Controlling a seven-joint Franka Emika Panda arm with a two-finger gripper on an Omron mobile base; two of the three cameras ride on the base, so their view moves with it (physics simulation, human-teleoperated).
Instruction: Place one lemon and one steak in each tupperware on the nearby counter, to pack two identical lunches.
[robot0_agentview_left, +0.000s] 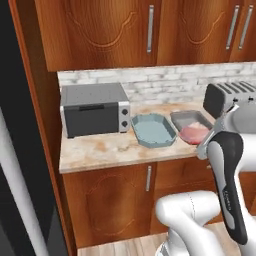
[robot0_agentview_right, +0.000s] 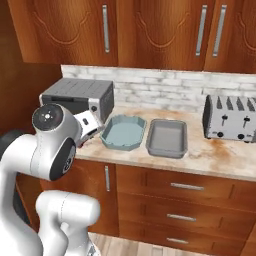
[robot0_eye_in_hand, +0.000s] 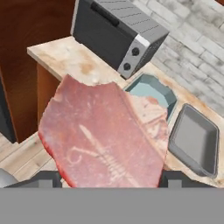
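A flat pink-red steak hangs between my gripper's two fingertips, which are shut on it. In the left base view the steak shows beside my hand, in front of the grey tupperware. The gripper hovers off the counter's front edge. A pale blue-grey tupperware sits left of the grey one, and both look bare inside. The right base view shows the gripper left of the blue tupperware and the grey tupperware. Any lemon is out of view.
A grey toaster oven stands at the counter's left end, close to the blue tray. A silver four-slot toaster stands to the right. Wooden wall cabinets hang above, and drawers with bar handles sit below.
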